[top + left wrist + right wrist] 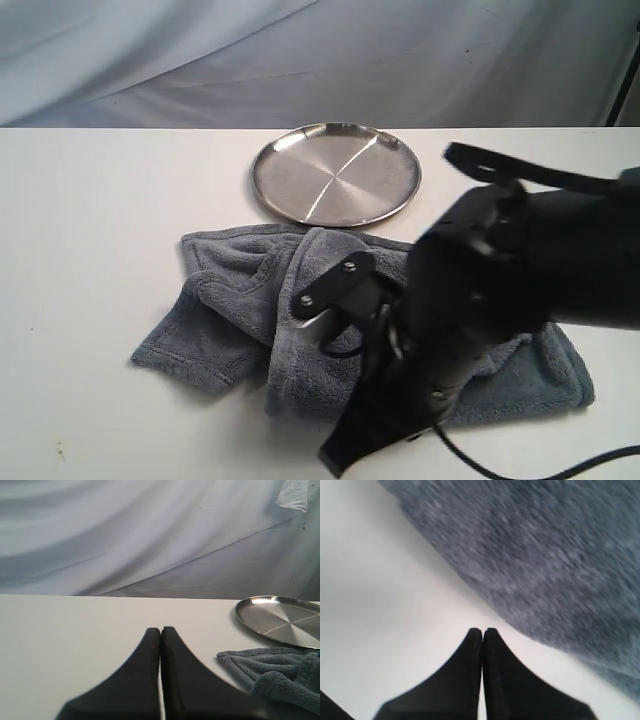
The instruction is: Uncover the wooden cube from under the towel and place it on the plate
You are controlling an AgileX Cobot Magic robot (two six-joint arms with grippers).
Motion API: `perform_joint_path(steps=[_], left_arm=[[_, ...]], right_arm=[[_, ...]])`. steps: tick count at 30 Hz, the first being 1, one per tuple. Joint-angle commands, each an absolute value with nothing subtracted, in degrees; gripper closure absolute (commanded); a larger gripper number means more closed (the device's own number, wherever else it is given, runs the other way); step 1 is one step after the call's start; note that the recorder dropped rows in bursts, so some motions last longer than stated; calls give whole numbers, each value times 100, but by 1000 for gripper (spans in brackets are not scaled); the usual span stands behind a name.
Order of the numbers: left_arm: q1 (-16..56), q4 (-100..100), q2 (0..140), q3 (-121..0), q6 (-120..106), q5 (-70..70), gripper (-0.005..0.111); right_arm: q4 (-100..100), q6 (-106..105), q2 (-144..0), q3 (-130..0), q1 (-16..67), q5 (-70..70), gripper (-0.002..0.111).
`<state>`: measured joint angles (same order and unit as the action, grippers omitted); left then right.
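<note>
In the exterior view the black right arm [500, 290] covers the fluffy blue-grey fleece towel [230, 300] from its centre out to 4 o'clock, so you cannot tell what lies in those folds. The arm itself runs off the frame at 3 o'clock. In the left wrist view the picture's edge cuts both the round shiny silver metal plate [280, 620] and the towel. In the right wrist view you get the towel only as a blurred smear, its pile unreadable, also cut by the edge.
</note>
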<state>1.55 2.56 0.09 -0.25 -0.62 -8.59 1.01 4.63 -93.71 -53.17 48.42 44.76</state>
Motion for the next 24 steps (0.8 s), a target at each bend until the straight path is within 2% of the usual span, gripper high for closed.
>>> perform_joint_path(steps=[1, 7, 14, 24], left_arm=[[160, 252, 0, 0, -57, -835, 105], [160, 252, 0, 0, -46, -835, 105], [160, 252, 0, 0, -46, -835, 105], [160, 252, 0, 0, -64, -835, 105]], right_arm=[[-77, 539, -8725, -4768, 4266, 4368, 108], [-91, 664, -8228, -4586, 3158, 4041, 108], [-48, 771, -8467, -4768, 2123, 3312, 108], [-48, 782, -9812, -6361, 1892, 3786, 108]])
